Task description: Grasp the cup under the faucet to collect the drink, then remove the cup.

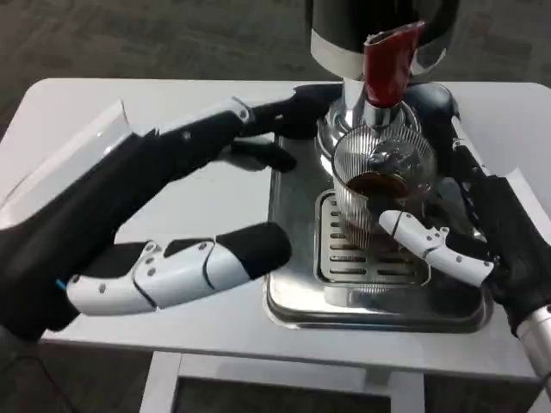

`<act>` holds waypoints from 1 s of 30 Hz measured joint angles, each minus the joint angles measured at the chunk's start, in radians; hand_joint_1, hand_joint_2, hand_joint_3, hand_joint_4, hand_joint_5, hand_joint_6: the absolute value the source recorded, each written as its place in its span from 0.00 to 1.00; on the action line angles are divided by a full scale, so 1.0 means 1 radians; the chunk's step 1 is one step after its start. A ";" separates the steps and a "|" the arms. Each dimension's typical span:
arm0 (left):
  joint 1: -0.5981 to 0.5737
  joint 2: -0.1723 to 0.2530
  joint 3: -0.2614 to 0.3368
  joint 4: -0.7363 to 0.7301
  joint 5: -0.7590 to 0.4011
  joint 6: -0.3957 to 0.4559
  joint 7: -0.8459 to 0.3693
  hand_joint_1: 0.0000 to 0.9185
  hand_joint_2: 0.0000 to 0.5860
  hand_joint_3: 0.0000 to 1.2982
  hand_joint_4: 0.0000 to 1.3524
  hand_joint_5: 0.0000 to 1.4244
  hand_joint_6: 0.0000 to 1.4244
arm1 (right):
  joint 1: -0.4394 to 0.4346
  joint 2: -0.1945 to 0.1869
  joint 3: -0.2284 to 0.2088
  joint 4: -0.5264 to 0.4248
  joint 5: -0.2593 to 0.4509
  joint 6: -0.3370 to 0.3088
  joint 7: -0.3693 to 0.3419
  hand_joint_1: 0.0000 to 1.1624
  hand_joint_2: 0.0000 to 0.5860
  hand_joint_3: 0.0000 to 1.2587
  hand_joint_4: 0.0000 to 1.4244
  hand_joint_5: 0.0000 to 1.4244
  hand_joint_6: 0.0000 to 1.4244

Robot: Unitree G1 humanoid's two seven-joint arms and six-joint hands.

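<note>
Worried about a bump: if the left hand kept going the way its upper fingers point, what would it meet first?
Probably the dispenser's metal base, just behind the glass cup; the left hand looks near it, though depth is unclear.

cup (383,176): clear, finely ribbed vertically, dark brown drink inside
faucet lever (389,62): red
drip tray (297,258): shiny silver, slotted grille
tabletop (215,206): plain white
right hand (465,241): black, with white fingers (430,243)
left hand (198,206): white and black

White table (215,335) with rounded corners — surface smooth, evenly lit. Beneath and around it, dark grey carpet floor (129,39), mottled. White table legs (159,383) visible at the near edge.
</note>
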 measured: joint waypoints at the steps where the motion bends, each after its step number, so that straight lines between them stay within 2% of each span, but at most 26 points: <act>1: 0.029 -0.004 0.010 -0.012 0.001 0.000 0.002 0.19 0.26 0.17 0.17 0.22 0.22 | 0.002 0.000 0.000 0.000 0.001 0.000 0.000 0.51 0.46 0.00 0.02 0.04 0.10; 6: 0.151 -0.039 0.046 -0.056 0.006 -0.014 0.023 0.19 0.26 0.18 0.18 0.24 0.23 | 0.006 0.000 -0.001 -0.001 0.004 0.000 0.001 0.51 0.46 0.00 0.02 0.04 0.10; 15: 0.375 -0.058 0.063 -0.087 0.048 -0.138 0.004 0.19 0.26 0.19 0.20 0.25 0.23 | 0.016 0.000 -0.009 -0.003 0.022 0.000 0.002 0.51 0.46 0.00 0.02 0.05 0.11; 20: 0.405 -0.073 0.053 -0.099 0.085 -0.166 0.008 0.17 0.26 0.19 0.18 0.24 0.22 | 0.016 0.000 -0.009 -0.003 0.030 0.000 0.003 0.51 0.46 0.00 0.02 0.05 0.11; 24: 0.451 -0.106 0.052 -0.099 0.139 -0.184 0.029 0.17 0.26 0.18 0.15 0.21 0.19 | 0.016 0.000 -0.009 -0.002 0.035 0.000 0.003 0.50 0.46 0.00 0.02 0.06 0.11; 30: 0.502 -0.134 0.063 -0.068 0.214 -0.204 0.058 0.15 0.27 0.15 0.12 0.18 0.16 | 0.017 0.000 -0.009 0.000 0.045 -0.001 0.003 0.50 0.46 0.00 0.02 0.06 0.11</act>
